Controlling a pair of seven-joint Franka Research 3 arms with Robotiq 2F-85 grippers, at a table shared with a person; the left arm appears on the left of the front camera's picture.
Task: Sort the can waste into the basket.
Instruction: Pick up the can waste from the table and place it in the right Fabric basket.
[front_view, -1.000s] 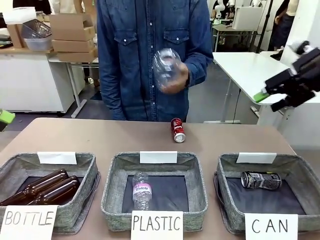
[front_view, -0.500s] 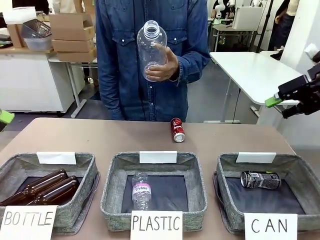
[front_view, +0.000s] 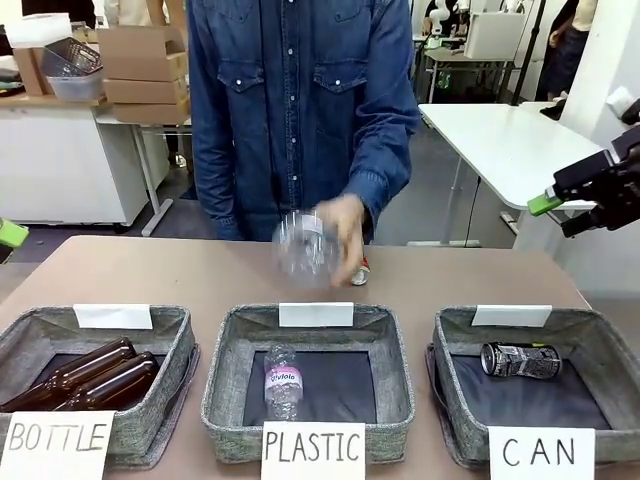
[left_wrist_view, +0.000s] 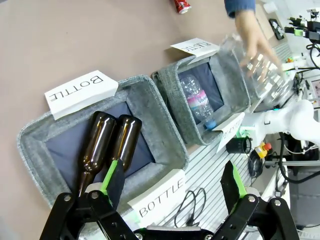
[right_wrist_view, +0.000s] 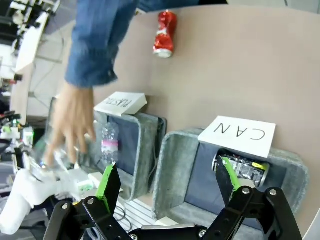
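Right jaws: wide open, nothing between the green pads (right_wrist_view: 107, 186). In the front view they hang high, out past the right end of the bench (front_view: 150, 270), well apart from everything on it.

Left jaws: also open and empty, parked high at the left edge over the BOTTLE basket (left_wrist_view: 165, 130).

Black-and-silver can (front_view: 521, 360) is already lying in the CAN basket (front_view: 612, 352). Red can (right_wrist_view: 165, 32) is on its side on the far part of the bench, outside any basket.

The person's hand (front_view: 345, 235) is holding a clear plastic bottle (front_view: 303, 245), blurred, just in front of the red can and above the PLASTIC basket (front_view: 225, 370).

Step as I read it: one can sorted, one to go, approach not started.

Next move: I'd use the right arm. Reach across to the far side, line the jaws up across the can body, come down and close. Hold off until the hand clears that spot. The can is on its side, so it may roll if nudged.
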